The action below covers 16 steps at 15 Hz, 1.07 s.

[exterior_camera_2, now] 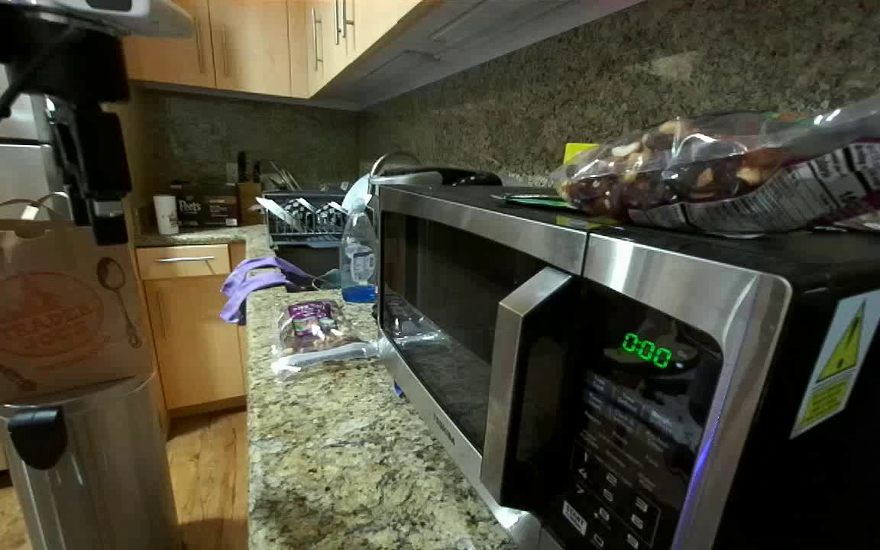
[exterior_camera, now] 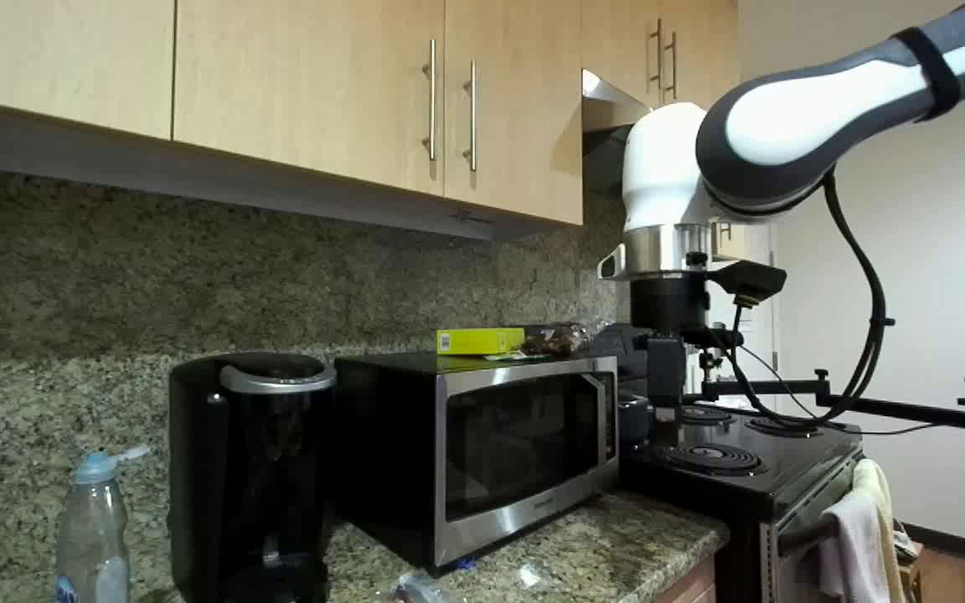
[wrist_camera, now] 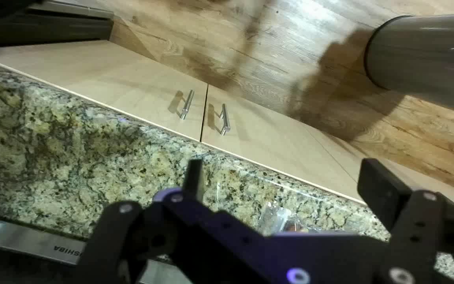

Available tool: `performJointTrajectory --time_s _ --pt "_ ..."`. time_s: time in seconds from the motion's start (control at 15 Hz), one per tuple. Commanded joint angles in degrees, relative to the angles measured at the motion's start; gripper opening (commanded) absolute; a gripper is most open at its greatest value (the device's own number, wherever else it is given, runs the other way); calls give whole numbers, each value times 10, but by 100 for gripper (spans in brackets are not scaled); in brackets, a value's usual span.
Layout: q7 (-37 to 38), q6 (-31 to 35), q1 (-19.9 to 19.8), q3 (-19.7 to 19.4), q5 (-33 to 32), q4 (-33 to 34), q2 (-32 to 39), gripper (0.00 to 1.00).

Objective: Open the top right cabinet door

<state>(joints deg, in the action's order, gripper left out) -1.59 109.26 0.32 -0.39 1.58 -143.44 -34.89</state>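
Observation:
The top right cabinet door [exterior_camera: 520,100] is a tall, narrow light wood panel in an exterior view. It is shut, with its slim vertical bar handle [exterior_camera: 472,115] along its left edge. The wider matching door [exterior_camera: 307,84] beside it is also shut. My gripper [exterior_camera: 667,402] points down, lower than the door and to its right in that view, apart from it. It also shows at the left in an exterior view [exterior_camera_2: 110,221]. In the wrist view the gripper [wrist_camera: 286,181] is open, with nothing between its fingers. The wrist view does not show the door.
A microwave [exterior_camera: 524,444] with a yellow box [exterior_camera: 478,341] and a snack bag [exterior_camera_2: 677,176] on it stands under the cabinets. A coffee maker [exterior_camera: 252,477] is beside it. A stove [exterior_camera: 734,486] and a range hood [exterior_camera: 608,105] are at the right. A bin [exterior_camera_2: 88,466] carries a paper bag [exterior_camera_2: 46,305].

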Motion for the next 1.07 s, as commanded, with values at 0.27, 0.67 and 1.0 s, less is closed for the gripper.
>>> performJointTrajectory --time_s 0.27,0.67,1.0 --pt "0 -1 0 0 0 1 0 100" --pt "16 25 -5 5 -3 2 -2 100" --pt "48 121 -18 6 -5 12 -23 100"
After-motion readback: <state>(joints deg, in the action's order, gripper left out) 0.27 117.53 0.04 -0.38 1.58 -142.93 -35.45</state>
